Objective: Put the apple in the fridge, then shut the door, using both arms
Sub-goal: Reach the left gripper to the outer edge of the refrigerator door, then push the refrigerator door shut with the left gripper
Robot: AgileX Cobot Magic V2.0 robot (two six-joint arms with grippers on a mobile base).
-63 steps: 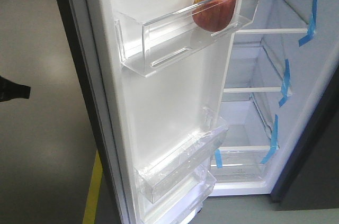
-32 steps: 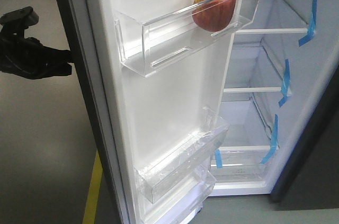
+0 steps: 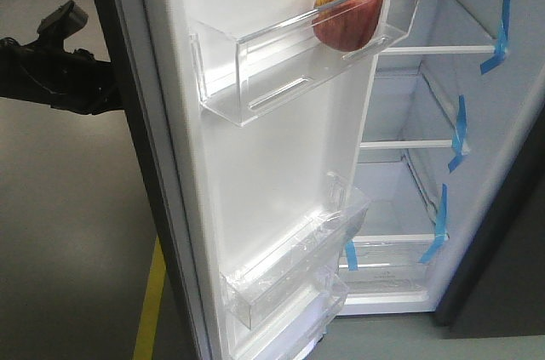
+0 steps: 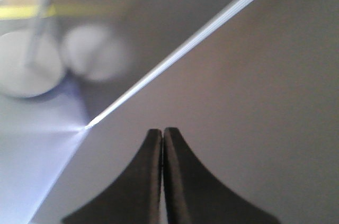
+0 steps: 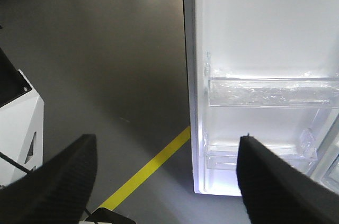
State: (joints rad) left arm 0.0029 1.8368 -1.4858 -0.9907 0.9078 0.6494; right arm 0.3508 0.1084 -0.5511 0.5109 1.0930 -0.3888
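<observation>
Apple [image 3: 347, 15]: in the top bin [image 3: 255, 79] on the door's [image 3: 272, 173] white inner face, at the bin's hinge-side end, behind the clear front wall. Firm, glossy, liable to roll. Judged stowed; no hold needed.

Door: open wide from the fridge [image 3: 396, 194]. Judged stiff, smooth and free-swinging. The flat dark outer face offers no pinch point, so it is best pushed near the free edge, gently for the apple's sake.

Left claw [image 4: 161, 131]: fingers pressed together, empty, close to the door's outer face by its edge; contact cannot be told. Left arm [image 3: 51, 75] sits beyond the door's free edge.

Right claw [image 5: 167, 137]: spread wide, empty, on the door's inner side, facing the lower bins [image 5: 273, 91]; apple outside its view.
</observation>
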